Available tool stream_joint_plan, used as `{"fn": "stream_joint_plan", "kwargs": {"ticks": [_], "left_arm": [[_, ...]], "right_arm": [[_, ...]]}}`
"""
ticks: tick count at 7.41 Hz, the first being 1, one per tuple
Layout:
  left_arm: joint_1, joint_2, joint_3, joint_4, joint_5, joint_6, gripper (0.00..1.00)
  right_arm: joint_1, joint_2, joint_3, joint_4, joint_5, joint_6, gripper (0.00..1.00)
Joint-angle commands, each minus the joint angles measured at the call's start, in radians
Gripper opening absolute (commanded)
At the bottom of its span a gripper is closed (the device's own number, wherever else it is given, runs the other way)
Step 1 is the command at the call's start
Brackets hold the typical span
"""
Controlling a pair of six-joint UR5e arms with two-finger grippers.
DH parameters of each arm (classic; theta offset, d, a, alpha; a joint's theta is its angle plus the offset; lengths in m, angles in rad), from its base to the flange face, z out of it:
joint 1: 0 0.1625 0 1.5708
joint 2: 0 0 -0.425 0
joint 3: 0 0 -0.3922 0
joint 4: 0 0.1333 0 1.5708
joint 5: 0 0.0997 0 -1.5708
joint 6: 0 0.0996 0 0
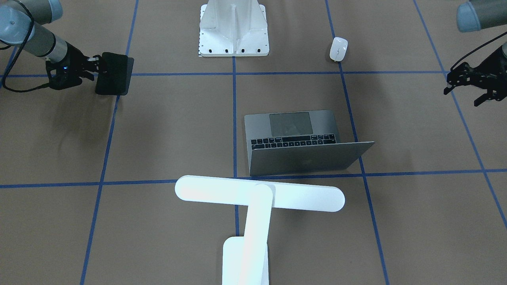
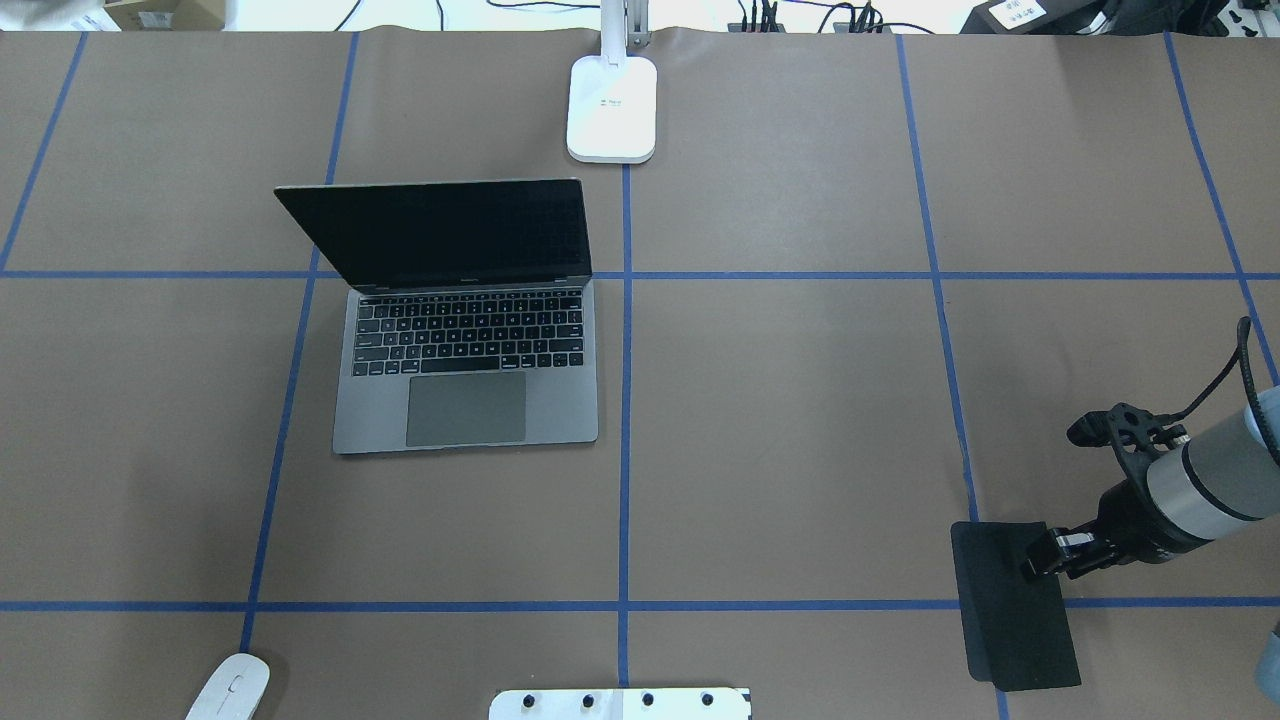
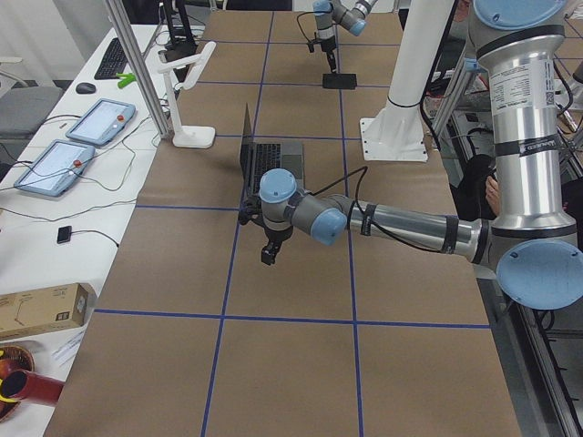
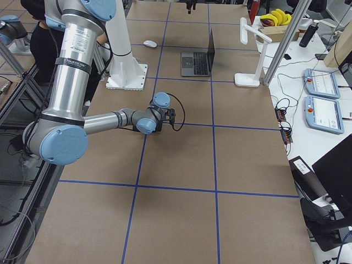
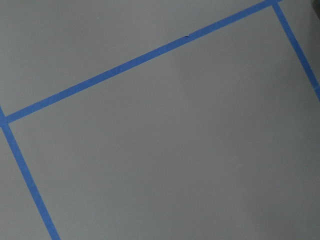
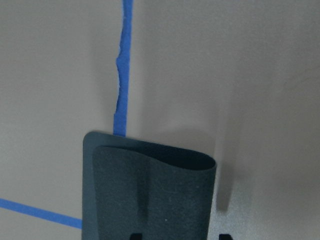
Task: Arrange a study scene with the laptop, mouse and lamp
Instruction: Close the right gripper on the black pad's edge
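Observation:
The open grey laptop (image 1: 293, 138) stands mid-table, and also shows in the overhead view (image 2: 465, 370). The white mouse (image 1: 338, 49) lies near the robot's side on its left, at the bottom left of the overhead view (image 2: 228, 690). The white T-shaped lamp (image 1: 257, 198) stands at the far edge, its base (image 2: 612, 110) beyond the laptop. My right gripper (image 1: 103, 65) is part open at the edge of a flat black mat (image 2: 1010, 620), which curls in the right wrist view (image 6: 150, 195). My left gripper (image 1: 463, 95) is open and empty, hovering above bare table, apart from the mouse.
The white ribbed pedestal (image 1: 233, 31) with bolt holes stands at the robot's side, between the arms. Blue tape lines (image 5: 135, 62) grid the brown table. Tablets (image 4: 322, 82) and cables lie on a side bench beyond the lamp.

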Motion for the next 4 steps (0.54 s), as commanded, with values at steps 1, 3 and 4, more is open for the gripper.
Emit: {"fn": "stream_joint_plan", "kwargs": {"ticks": [1,3,4], "left_arm": [[0.000,0.000,0.002,-0.005,0.000,0.000,1.00],[0.000,-0.002,0.023,-0.034,0.000,0.000,1.00],[0.000,0.000,0.040,-0.058,0.000,-0.001,1.00]], "right_arm": [[-0.001,0.006,-0.009,0.000,-0.001,0.000,0.60],[-0.001,0.008,-0.015,0.000,-0.001,0.000,0.59],[-0.001,0.008,-0.015,0.000,-0.001,0.000,0.52]]}}
